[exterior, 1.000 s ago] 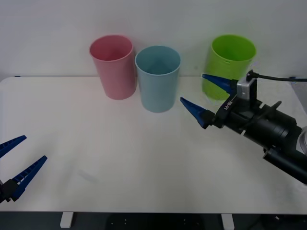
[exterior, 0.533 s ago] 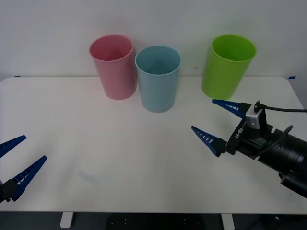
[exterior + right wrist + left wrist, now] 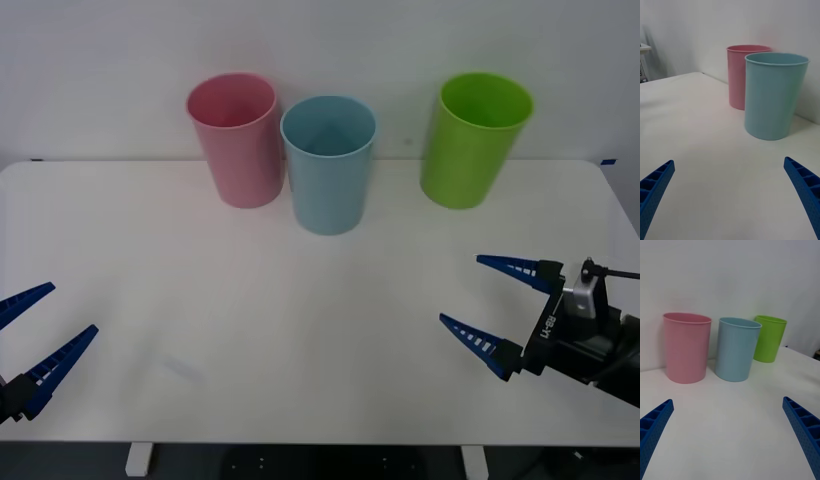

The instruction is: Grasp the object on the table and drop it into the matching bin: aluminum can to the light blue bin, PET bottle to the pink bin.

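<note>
The aluminum can is out of view, and no PET bottle shows on the white table (image 3: 250,300). At the back stand the pink bin (image 3: 236,140) and, touching or nearly touching its right side, the light blue bin (image 3: 328,165). My right gripper (image 3: 460,290) hovers open and empty over the table's front right, well short of the bins. From its wrist view the right gripper (image 3: 729,160) faces the light blue bin (image 3: 773,97) with the pink bin (image 3: 738,75) behind. My left gripper (image 3: 73,308) rests open and empty at the front left edge.
A lime green bin (image 3: 474,140) stands apart at the back right. The left wrist view lines up the pink bin (image 3: 687,348), light blue bin (image 3: 736,350) and green bin (image 3: 769,339) against a white wall. Bare tabletop stretches between both grippers and the bins.
My right gripper has pulled back from beside the light blue and green bins to the front right of the table, staying open. The left arm has not moved.
</note>
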